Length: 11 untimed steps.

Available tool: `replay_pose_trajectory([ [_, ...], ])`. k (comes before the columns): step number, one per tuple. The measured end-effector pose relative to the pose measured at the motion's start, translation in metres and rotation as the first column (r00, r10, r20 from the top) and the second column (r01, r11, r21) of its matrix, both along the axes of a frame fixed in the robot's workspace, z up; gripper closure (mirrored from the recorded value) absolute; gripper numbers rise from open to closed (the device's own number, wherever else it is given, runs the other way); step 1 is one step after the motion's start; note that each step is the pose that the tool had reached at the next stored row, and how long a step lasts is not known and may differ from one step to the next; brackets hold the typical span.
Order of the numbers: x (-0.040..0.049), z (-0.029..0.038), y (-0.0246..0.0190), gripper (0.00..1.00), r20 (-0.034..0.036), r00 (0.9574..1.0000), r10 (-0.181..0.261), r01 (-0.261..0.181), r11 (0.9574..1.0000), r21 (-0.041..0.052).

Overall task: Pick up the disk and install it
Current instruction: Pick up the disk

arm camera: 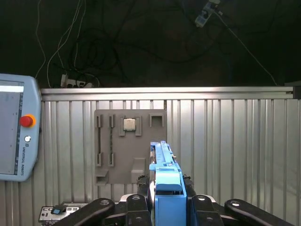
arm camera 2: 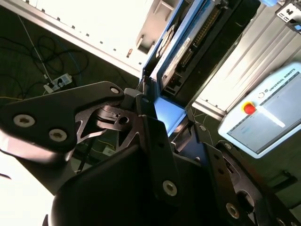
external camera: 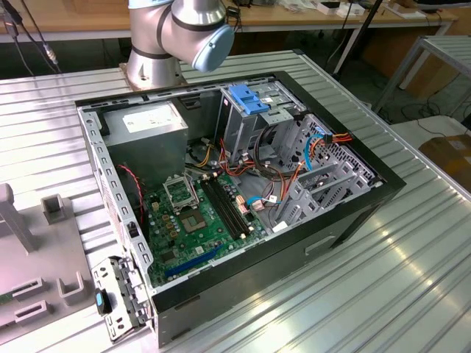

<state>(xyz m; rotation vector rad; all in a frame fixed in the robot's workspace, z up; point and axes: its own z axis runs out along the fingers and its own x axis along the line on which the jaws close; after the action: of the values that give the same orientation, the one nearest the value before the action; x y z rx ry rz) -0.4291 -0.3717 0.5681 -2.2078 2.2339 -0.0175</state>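
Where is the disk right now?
In the first wrist view the disk is clamped in the gripper, off the table. The grey fixture plate and the ribbed table lie behind it.

Robotics lab, ribbed metal table (external camera: 412, 279); open computer case (external camera: 294, 259), teach pendant (arm camera: 14, 127)

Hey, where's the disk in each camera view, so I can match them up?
Exterior view: the arm runs out of frame above the open case.
First wrist view: the disk stands clamped in the tool, in front of the grey tray.
Second wrist view: the disk edge-on, beyond the tool, near the pendant.
Shared landmark: the ribbed table.
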Motion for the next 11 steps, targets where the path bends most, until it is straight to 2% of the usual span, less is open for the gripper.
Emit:
replay_pose_trajectory([
  [1,0.0038,-0.0001,0.0000,0.63,0.0000,1.0000,0.000,0.000,1.0000,0.0000],
  [2,0.0118,-0.0003,0.0000,0.63,0.0001,1.0000,0.000,0.000,1.0000,-0.0001],
  [5,0.0424,-0.0008,0.0000,0.63,0.0000,1.0000,0.000,0.000,1.0000,0.0000],
  [7,0.0533,-0.0009,0.0000,0.63,0.0000,1.0000,0.000,0.000,1.0000,-0.0001],
  [8,0.0648,-0.0012,0.0000,0.63,0.0001,1.0000,0.000,0.000,1.0000,0.0000],
  [11,0.0835,-0.0015,0.0000,0.63,0.0001,1.0000,0.000,0.000,1.0000,0.0000],
])
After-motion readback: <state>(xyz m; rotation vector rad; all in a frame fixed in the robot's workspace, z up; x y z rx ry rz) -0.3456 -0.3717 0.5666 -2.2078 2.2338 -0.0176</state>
